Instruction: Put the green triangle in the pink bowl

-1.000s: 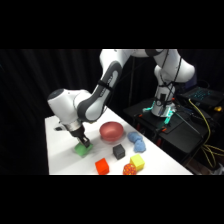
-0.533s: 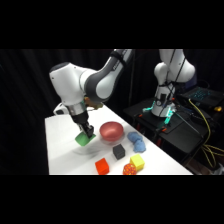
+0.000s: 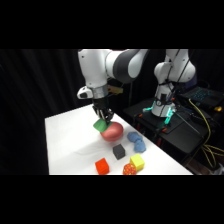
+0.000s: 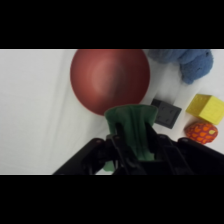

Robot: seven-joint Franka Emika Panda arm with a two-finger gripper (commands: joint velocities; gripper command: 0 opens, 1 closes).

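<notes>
The jaws (image 3: pixel 103 121) are pinching the green triangle (image 3: pixel 100 125), which hangs lifted off the tabletop (image 3: pixel 70 145) at their tip. In the side view the triangle sits just at the near-left edge of the pink bowl (image 3: pixel 113 131), overlapping its rim in the picture; whether it touches the bowl cannot be told. The bowl rests on the tabletop directly below and slightly to the far side of the jaws.

In the wrist view the jaws (image 4: pixel 131 150) rise from the bottom edge with the green triangle (image 4: pixel 132 125) clamped between them, its top reaching up over the lower edge of the pink bowl (image 4: pixel 110 80). The bowl fills the area just ahead of the jaws.

Other things lie off to one side of the jaws, past the bowl. A black cube (image 4: pixel 165 114) is just beside the triangle, near the bowl's lower right edge. Beyond it are a yellow block (image 4: pixel 206 107) and an orange patterned ball (image 4: pixel 200 131), close together. A blue soft thing (image 4: pixel 187 62) lies next to the bowl's upper right edge.

In the side view the black cube (image 3: pixel 118 150), yellow block (image 3: pixel 136 161), orange ball (image 3: pixel 129 170) and a red cube (image 3: pixel 102 166) sit on the tabletop nearer the camera than the jaws, and the blue thing (image 3: pixel 136 140) lies right of the bowl.
</notes>
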